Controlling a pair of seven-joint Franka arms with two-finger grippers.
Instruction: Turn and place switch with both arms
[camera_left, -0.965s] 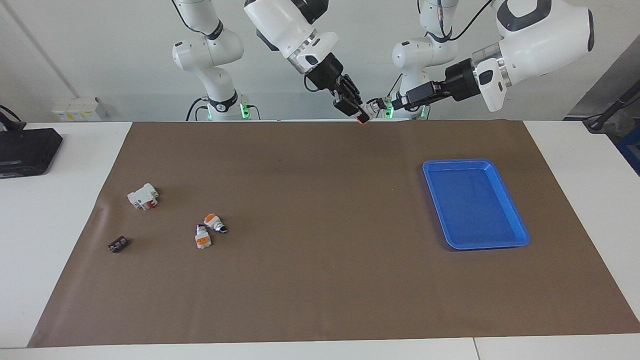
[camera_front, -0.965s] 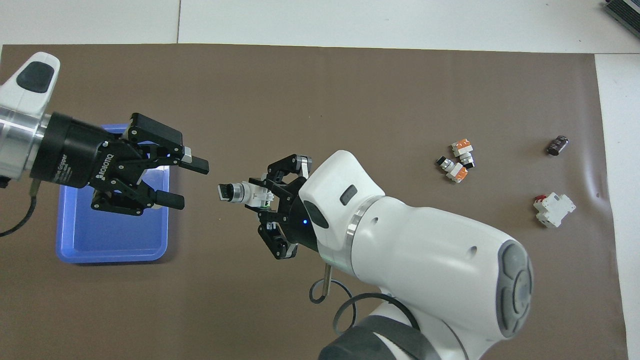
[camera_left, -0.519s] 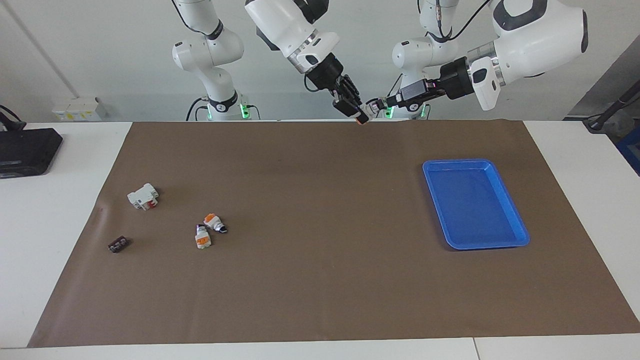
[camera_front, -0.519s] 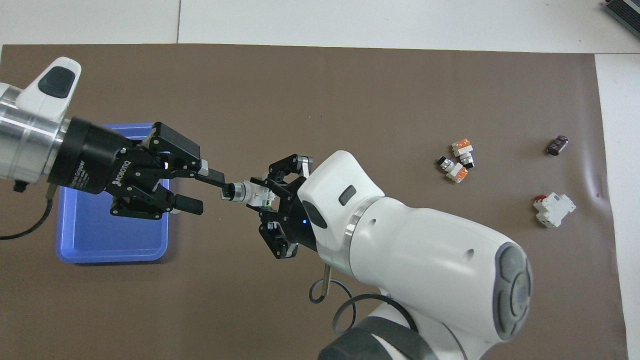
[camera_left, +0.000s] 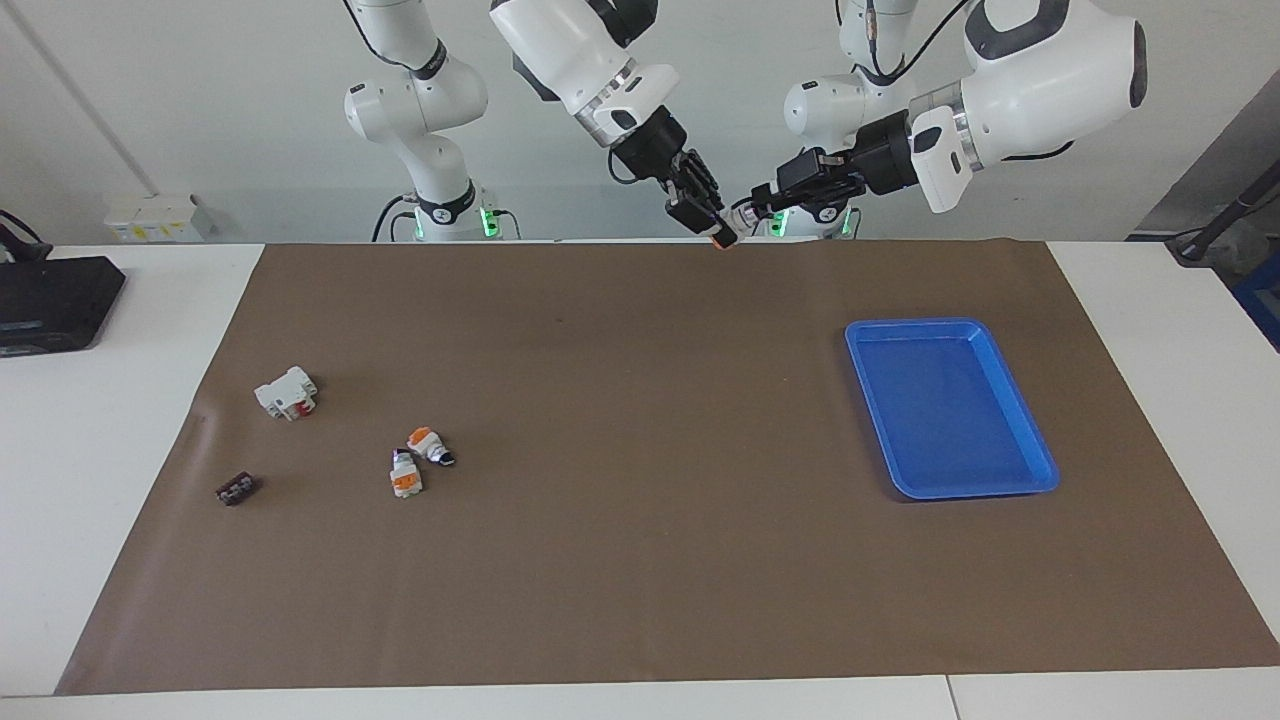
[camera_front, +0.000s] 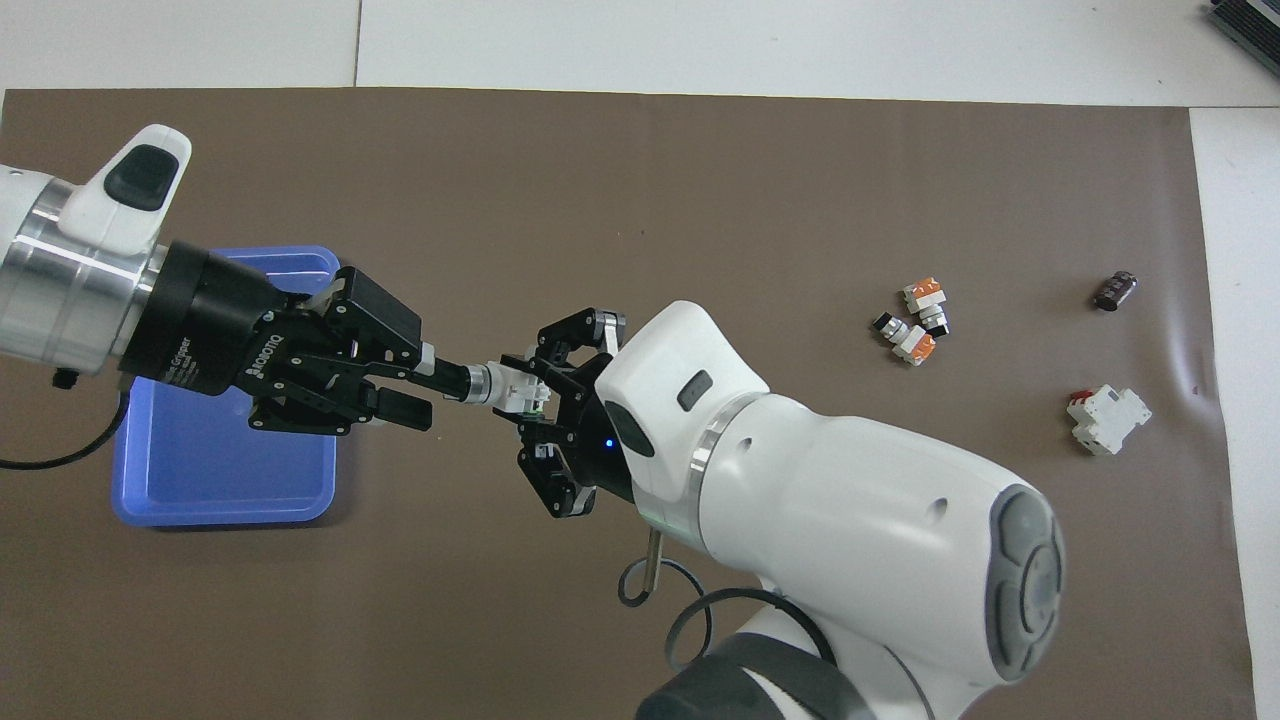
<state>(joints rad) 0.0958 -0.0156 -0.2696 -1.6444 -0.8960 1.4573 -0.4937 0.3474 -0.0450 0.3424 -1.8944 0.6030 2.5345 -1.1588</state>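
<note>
My right gripper (camera_front: 528, 392) (camera_left: 718, 230) is shut on the switch (camera_front: 503, 385) (camera_left: 740, 213), holding it in the air over the middle of the brown mat (camera_left: 640, 560). The switch lies level, its black knob end toward my left gripper (camera_front: 442, 396) (camera_left: 757, 199). That gripper's fingers are narrowed but still apart, and one of them overlaps the knob in the overhead view. Two more switches (camera_front: 918, 320) (camera_left: 416, 460) lie together on the mat toward the right arm's end.
A blue tray (camera_left: 1040, 478) (camera_front: 220, 512) lies on the mat toward the left arm's end, partly under the left gripper in the overhead view. A white block with a red part (camera_left: 287, 392) and a small dark piece (camera_left: 237, 489) lie near the two switches.
My left gripper has moved in from over the tray to the switch's knob end, and its fingers have narrowed. The right gripper and the switch have stayed put.
</note>
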